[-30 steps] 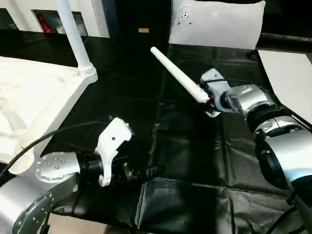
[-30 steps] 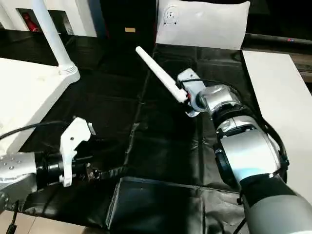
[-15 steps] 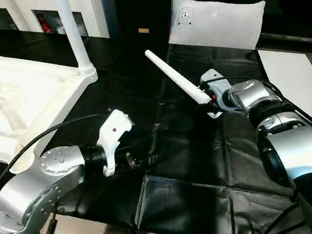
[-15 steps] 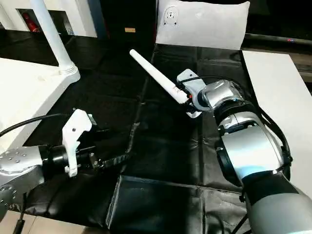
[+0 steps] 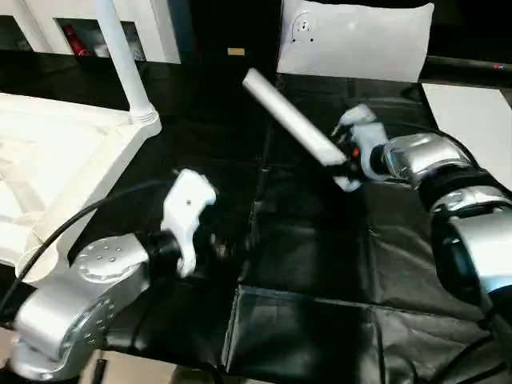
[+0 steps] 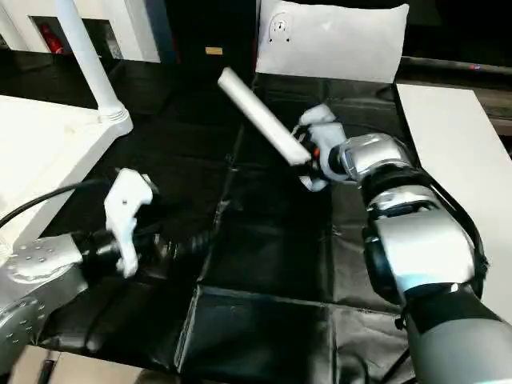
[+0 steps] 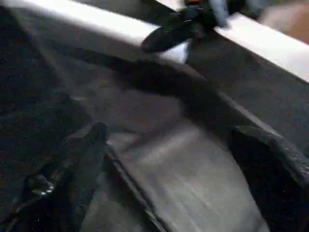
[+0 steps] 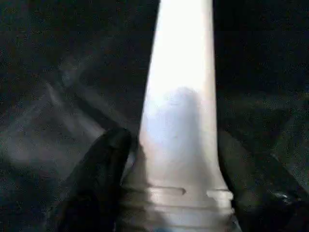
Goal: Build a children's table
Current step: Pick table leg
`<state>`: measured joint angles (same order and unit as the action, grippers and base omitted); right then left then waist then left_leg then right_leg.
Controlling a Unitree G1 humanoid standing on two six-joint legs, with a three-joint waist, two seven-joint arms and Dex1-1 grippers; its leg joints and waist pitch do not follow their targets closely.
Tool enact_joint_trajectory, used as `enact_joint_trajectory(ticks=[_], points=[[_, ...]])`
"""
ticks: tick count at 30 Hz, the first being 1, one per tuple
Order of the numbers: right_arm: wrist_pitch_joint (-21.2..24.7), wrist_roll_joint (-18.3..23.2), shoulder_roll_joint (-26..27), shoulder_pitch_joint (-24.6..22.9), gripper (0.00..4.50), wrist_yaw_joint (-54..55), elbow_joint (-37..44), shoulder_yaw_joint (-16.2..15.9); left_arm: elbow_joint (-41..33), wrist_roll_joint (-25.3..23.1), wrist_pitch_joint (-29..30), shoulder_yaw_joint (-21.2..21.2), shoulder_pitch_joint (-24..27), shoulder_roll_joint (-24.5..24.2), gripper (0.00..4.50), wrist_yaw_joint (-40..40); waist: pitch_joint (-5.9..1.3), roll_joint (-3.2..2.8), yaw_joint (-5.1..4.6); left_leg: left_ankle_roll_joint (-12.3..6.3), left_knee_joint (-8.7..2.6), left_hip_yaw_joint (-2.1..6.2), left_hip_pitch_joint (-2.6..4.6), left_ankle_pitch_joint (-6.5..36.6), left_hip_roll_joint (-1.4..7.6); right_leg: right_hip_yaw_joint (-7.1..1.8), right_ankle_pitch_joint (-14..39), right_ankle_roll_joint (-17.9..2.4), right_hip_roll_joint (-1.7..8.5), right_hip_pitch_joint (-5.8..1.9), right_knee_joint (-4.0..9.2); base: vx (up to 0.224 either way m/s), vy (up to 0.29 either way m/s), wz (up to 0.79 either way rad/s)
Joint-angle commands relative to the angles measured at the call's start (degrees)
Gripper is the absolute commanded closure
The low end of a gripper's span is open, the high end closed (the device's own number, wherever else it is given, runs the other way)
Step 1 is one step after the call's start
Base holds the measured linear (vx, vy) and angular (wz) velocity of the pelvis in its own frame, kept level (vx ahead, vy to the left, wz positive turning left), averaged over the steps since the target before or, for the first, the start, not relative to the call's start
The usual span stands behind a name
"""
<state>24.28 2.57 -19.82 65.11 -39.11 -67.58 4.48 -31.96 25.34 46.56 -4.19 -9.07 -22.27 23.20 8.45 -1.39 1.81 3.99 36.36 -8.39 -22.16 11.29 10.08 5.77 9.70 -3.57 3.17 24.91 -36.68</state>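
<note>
The white ribbed tabletop (image 5: 56,160) lies upside down at the left, with one white leg (image 5: 126,68) standing upright in its far corner socket. My right gripper (image 5: 346,158) is shut on the thick end of a second white tapered leg (image 5: 290,118), which slants up and away to the left above the black sheet. In the right wrist view that leg (image 8: 181,96) runs straight out between the fingers (image 8: 96,179). My left gripper (image 5: 238,242) hovers low over the sheet near the middle, open and holding nothing, with its fingers (image 7: 82,159) wide apart.
A black sheet (image 5: 320,264) with folds covers the work surface. A white cushion-like pack (image 5: 356,40) stands at the back. A flat white board (image 5: 476,120) lies at the right edge. A white cabinet (image 5: 48,24) is at the back left.
My right wrist has turned, and the held leg has swung so its tip points slightly higher and farther back. The left arm has lifted a little and shifted; its gripper stays open.
</note>
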Motion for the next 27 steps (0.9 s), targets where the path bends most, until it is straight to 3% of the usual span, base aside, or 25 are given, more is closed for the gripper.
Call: enact_joint_trajectory(ticks=[1, 2, 3, 4, 5, 6, 7, 10, 11, 12, 13, 15, 17, 18, 19, 20, 21, 22, 23, 24, 25, 26, 27], points=[[2.3, 4.9, 1.2, -3.0, 1.90, 3.0, 9.7, 4.9, 1.4, -2.7, -2.2, 0.8, 0.8, 1.3, 0.00, -3.6, -5.93, 0.29, 0.20, -5.34, -3.25, 0.19, -0.12, 5.6, 1.98, -3.38, 17.4, -8.9, 3.96, -4.84, 5.30, 0.000, 0.000, 0.00], [4.0, 5.7, 2.2, -6.1, 1.91, 4.1, 16.2, 6.0, 1.8, -3.7, -3.5, 0.8, 1.0, 2.1, 0.00, -4.8, -5.98, -0.08, 0.41, -5.48, -3.29, 0.18, -0.12, 5.4, 2.01, -3.36, 17.3, -8.7, 4.13, -4.82, 5.37, 0.000, 0.000, 0.00], [5.1, 6.1, 2.8, -8.2, 1.91, 4.8, 20.6, 6.5, 1.9, -4.2, -4.4, 0.9, 1.2, 2.6, 0.00, -5.5, -6.21, 0.05, 0.39, -5.63, -3.26, 0.22, -0.16, 4.4, 1.99, -3.30, 16.3, -8.4, 4.04, -4.84, 5.23, 0.000, 0.000, 0.00], [7.0, 5.9, 4.7, -12.9, 1.91, 7.2, 29.5, 7.0, 2.1, -5.7, -4.9, 0.0, 1.6, 2.6, 0.00, -6.5, -5.92, 0.05, 0.68, -5.70, -3.46, 0.14, -0.14, 3.7, 1.88, -3.41, 15.6, -7.3, 3.72, -4.71, 5.74, 0.000, 0.000, 0.00], [8.2, 5.6, 5.9, -16.0, 1.91, 8.7, 35.4, 7.2, 2.2, -6.7, -5.2, -0.6, 1.9, 2.4, 0.00, -7.1, -6.23, 0.13, 0.59, -5.43, -3.41, 0.24, -0.11, 2.9, 1.93, -3.49, 14.6, -7.3, 3.75, -4.71, 5.26, 0.000, 0.000, 0.00], [7.4, 5.8, 9.7, -25.1, 1.91, 10.8, 50.2, 6.7, 2.6, -9.0, -7.0, -1.5, 2.7, 2.7, 0.00, -8.8, -6.32, -0.02, 0.72, -5.52, -3.56, 0.32, -0.06, 2.3, 2.05, -3.43, 13.5, -6.6, 3.67, -4.65, 5.42, 0.000, 0.000, 0.00], [7.1, 5.7, 10.0, -26.0, 1.91, 11.0, 51.6, 6.5, 2.6, -9.1, -7.2, -1.5, 2.8, 2.8, 0.00, -9.0, -6.35, -0.20, 0.84, -5.55, -3.65, 0.30, 0.02, 2.4, 2.05, -3.49, 13.0, -6.2, 3.76, -4.55, 5.56, 0.000, 0.000, 0.00], [6.9, 5.3, 14.3, -36.5, 1.91, 15.2, 66.7, 4.6, 2.5, -10.0, -10.5, 1.4, 4.8, 6.4, 0.00, -13.3, -6.36, -0.56, 0.63, -5.14, -4.17, 0.43, 0.01, 3.7, 2.11, -3.27, 14.5, -6.3, 3.69, -4.61, 5.99, 0.000, 0.000, 0.00], [6.9, 5.9, 16.1, -39.2, 1.91, 17.3, 70.1, 4.8, 2.4, -10.0, -10.7, 2.3, 5.4, 7.3, 0.00, -14.3, -6.34, -0.79, 0.54, -4.97, -4.20, 0.40, 0.11, 4.4, 2.16, -3.29, 15.5, -6.4, 3.71, -4.43, 6.08, 0.000, 0.000, 0.00], [7.8, 7.4, 18.6, -43.0, 1.91, 20.3, 75.4, 5.1, 2.2, -10.0, -10.5, 3.1, 6.3, 7.9, 0.00, -14.9, -6.05, -1.44, 0.38, -4.33, -4.36, 0.42, 0.40, 7.6, 2.09, -3.05, 20.0, -5.7, 3.75, -4.20, 6.57, 0.000, 0.000, 0.00], [8.1, 8.1, 19.6, -44.5, 1.91, 21.4, 77.4, 5.3, 2.1, -10.0, -10.4, 3.4, 6.6, 8.2, 0.00, -15.1, -5.74, -1.21, 0.11, -3.72, -4.56, 0.27, 0.74, 9.9, 1.97, -2.96, 24.2, -3.4, 3.68, -3.93, 7.50, 0.000, 0.000, 0.00], [9.5, 8.2, 20.7, -48.6, 1.91, 22.2, 82.3, 3.7, 2.0, -10.5, -10.7, 3.3, 7.5, 8.2, 0.00, -15.4, -5.39, -1.21, -0.25, -3.28, -4.94, 0.48, 0.82, 12.9, 1.68, -2.67, 29.2, -1.3, 3.83, -3.96, 8.06, 0.000, 0.000, 0.00], [10.2, 7.2, 21.5, -54.1, 1.91, 22.1, 87.5, 1.1, 1.6, -11.1, -11.9, 3.2, 8.7, 8.0, 0.00, -15.4, -5.17, -1.14, 0.11, -3.96, -4.83, 0.12, 1.35, 14.3, 1.12, -3.44, 35.2, 0.3, 5.00, -3.63, 9.12, 0.000, 0.000, 0.00], [8.8, 6.3, 22.2, -57.2, 1.91, 22.4, 90.4, 0.0, 1.2, -11.2, -12.4, 3.4, 9.5, 8.0, 0.00, -15.4, -4.72, -1.00, 0.27, -4.64, -4.66, 0.23, 1.30, 15.2, 0.91, -4.13, 41.2, 0.6, 6.47, -3.88, 9.72, 0.000, 0.000, 0.00], [8.8, 6.1, 22.8, -58.3, 1.91, 22.8, 91.6, -0.4, 0.9, -11.3, -12.3, 3.7, 10.0, 8.2, 0.00, -15.7, -4.66, -0.63, 0.65, -5.68, -3.82, 0.65, 0.92, 14.9, 0.69, -5.13, 48.3, 1.5, 8.75, -4.60, 10.53, 0.000, 0.000, 0.00], [8.8, 6.0, 23.4, -59.4, 1.91, 23.3, 92.7, -0.7, 0.5, -11.3, -12.3, 4.1, 10.5, 8.3, 0.00, -15.8, -4.73, -0.57, 0.85, -6.03, -3.14, 1.12, 0.88, 13.9, 0.81, -5.66, 51.1, 1.7, 10.00, -4.75, 10.97, 0.000, 0.000, 0.00], [9.0, 6.2, 24.0, -60.4, 1.91, 23.7, 93.6, -0.9, 0.2, -11.4, -12.3, 4.3, 10.9, 8.3, 0.00, -15.9, -5.01, -0.22, 1.51, -7.26, -0.95, 1.69, 0.25, 10.6, 0.89, -8.02, 53.6, 2.0, 13.24, -5.24, 11.91, -0.028, 0.080, -0.06], [9.3, 6.6, 24.4, -62.1, 1.91, 24.7, 95.3, -2.1, -0.3, -11.5, -12.4, 4.5, 11.6, 8.1, 0.00, -16.0, -4.98, -0.43, 1.97, -7.67, 0.29, 2.84, -0.15, 8.7, 1.44, -9.04, 53.1, 0.9, 15.10, -5.45, 12.17, -0.026, 0.116, -0.02], [9.2, 6.6, 24.4, -62.4, 1.91, 24.8, 95.5, -2.3, -0.4, -11.5, -12.4, 4.6, 11.7, 8.1, 0.00, -15.9, -4.91, -0.65, 1.99, -7.86, 0.56, 3.35, -0.27, 8.4, 1.71, -9.28, 51.8, 0.0, 15.67, -5.48, 12.22, -0.026, 0.116, -0.02], [9.1, 6.6, 24.3, -63.2, 1.91, 25.1, 96.0, -3.1, -0.6, -11.5, -12.4, 4.6, 12.0, 8.0, 0.00, -15.9, -4.58, -1.13, 2.00, -8.28, -0.02, 3.87, -0.08, 10.0, 1.96, -8.96, 49.8, -2.0, 15.03, -5.25, 12.12, -0.024, 0.154, 0.01], [9.3, 6.7, 24.3, -63.6, 1.91, 25.1, 96.1, -3.5, -1.0, -11.4, -12.3, 4.8, 12.1, 8.0, 0.00, -15.9, -4.81, -1.99, 1.54, -6.04, -0.13, 2.70, 2.95, 12.7, 2.18, -10.47, 49.8, -2.4, 12.17, -2.70, 12.42, -0.044, 0.185, -0.10], [9.3, 6.7, 24.3, -63.6, 1.91, 25.1, 96.1, -3.5, -1.0, -11.4, -12.3, 4.8, 12.1, 8.0, 0.00, -15.9, -4.82, -1.74, 1.15, -4.89, -2.54, 1.37, 4.47, 18.2, 2.08, -8.93, 41.0, -4.3, 8.32, -1.96, 10.34, -0.044, 0.185, -0.10], [9.8, 6.8, 23.8, -64.5, 1.91, 25.4, 96.8, -4.5, -1.4, -11.4, -12.2, 4.8, 12.4, 7.9, 0.00, -15.8, -4.58, -2.38, -0.49, -1.42, -5.35, -1.53, 7.27, 30.1, 1.96, -5.03, 33.9, -3.1, 2.38, 1.00, 7.33, -0.089, 0.194, -0.36]])
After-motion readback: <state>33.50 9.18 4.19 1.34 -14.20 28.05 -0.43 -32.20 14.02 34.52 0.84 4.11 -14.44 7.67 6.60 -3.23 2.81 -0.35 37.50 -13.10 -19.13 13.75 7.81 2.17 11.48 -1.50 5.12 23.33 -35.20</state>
